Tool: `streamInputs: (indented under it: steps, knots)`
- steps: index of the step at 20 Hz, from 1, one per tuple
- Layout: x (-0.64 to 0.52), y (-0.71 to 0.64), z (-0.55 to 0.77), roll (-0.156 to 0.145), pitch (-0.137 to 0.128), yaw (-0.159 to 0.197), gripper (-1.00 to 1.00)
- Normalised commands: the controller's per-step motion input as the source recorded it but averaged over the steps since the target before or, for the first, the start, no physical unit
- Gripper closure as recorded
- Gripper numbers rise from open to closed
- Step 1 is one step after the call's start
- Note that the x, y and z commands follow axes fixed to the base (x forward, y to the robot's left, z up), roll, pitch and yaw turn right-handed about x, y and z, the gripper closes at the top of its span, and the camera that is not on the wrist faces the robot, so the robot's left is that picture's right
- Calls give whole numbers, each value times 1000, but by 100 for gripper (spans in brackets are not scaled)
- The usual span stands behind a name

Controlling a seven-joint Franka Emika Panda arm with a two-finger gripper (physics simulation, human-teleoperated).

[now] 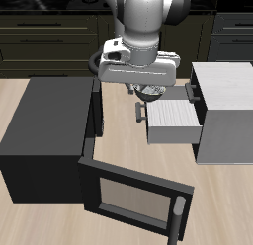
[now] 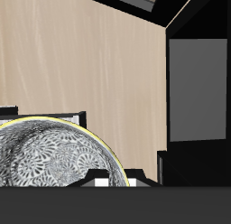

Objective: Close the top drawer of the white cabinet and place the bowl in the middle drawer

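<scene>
Gripper [image 1: 150, 92] above the pulled-out drawer of the white cabinet [image 1: 225, 113], grasping the bowl [image 2: 50, 155].

The white cabinet stands on the wooden desk [image 1: 124, 130] toward one side edge, with one drawer [image 1: 178, 122] drawn out toward the desk's middle; which level of the stack it belongs to cannot be told. The top drawer [image 1: 195, 92] looks pushed in, its dark handle against the cabinet's face. The gripper hangs over the open drawer's outer end, and the wrist view shows the bowl's speckled inside and pale rim close under the camera, held at its edge. A black box [image 1: 44, 130] stands at the opposite side, its glass door [image 1: 133, 198] swung open toward the desk's front edge.
</scene>
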Motion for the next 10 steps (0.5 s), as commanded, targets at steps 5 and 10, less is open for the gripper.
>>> streamInputs:
  steps: [5,10]
  knots:
    - [-104,247,-46,13,-7,29,100]
    - [-4,54,13,3,-6,2,100]
